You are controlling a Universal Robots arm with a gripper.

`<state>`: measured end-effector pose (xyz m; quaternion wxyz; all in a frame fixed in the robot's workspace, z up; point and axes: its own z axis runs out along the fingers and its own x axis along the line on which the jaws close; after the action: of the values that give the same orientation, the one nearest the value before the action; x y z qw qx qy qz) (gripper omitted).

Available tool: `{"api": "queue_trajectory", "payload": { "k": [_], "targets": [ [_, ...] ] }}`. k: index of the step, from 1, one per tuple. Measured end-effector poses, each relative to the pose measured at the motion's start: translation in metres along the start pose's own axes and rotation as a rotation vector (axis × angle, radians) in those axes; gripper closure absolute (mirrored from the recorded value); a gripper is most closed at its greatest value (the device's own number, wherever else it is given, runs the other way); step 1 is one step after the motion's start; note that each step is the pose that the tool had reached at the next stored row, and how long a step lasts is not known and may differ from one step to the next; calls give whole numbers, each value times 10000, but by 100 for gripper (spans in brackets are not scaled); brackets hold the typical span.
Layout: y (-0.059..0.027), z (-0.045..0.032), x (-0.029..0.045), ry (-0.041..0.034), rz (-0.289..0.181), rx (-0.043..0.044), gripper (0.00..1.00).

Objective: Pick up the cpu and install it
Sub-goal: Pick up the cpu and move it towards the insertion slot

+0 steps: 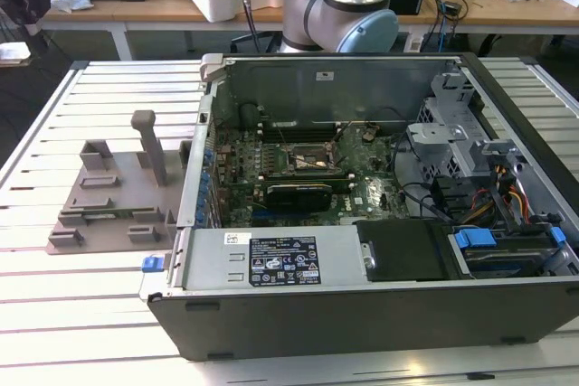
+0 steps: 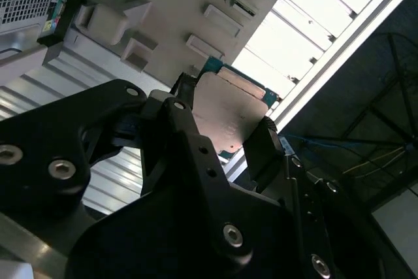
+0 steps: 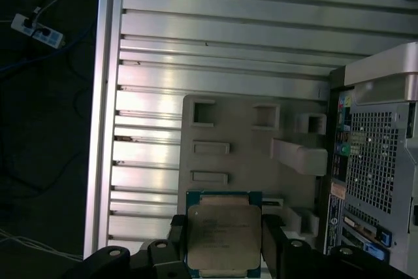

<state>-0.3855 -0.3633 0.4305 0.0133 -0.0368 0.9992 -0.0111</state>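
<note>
Over slatted metal table (image 3: 215, 44), end effector (image 3: 225, 253) pinching cpu (image 3: 224, 233) above grey tray (image 3: 241, 122); cluttered desks (image 1: 136, 8) beyond.

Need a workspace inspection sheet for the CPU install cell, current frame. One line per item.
Surface: slatted metal table carrying the tray and the case.
Job's things: cpu held above the grey holder tray. The open computer case sits beside the tray, with the motherboard socket facing up.
Clutter: small blue piece at the case's near corner.
Grippers: tool shut on two opposite edges of the cpu, over the tray.
Cables: coloured wire bundle inside the case; power strip with cords on the floor.
Surroundings: arm base behind the case; wooden bench further back.
</note>
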Motion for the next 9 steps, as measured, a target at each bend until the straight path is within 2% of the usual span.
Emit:
{"api": "queue_trajectory", "payload": {
  "k": [1,6,9],
  "targets": [
    [0,-1,-3,2,0,-1,45],
    [-10,4,-129,3,0,-4,45],
    [-24,10,-319,8,-1,-5,45]
  ]
}}
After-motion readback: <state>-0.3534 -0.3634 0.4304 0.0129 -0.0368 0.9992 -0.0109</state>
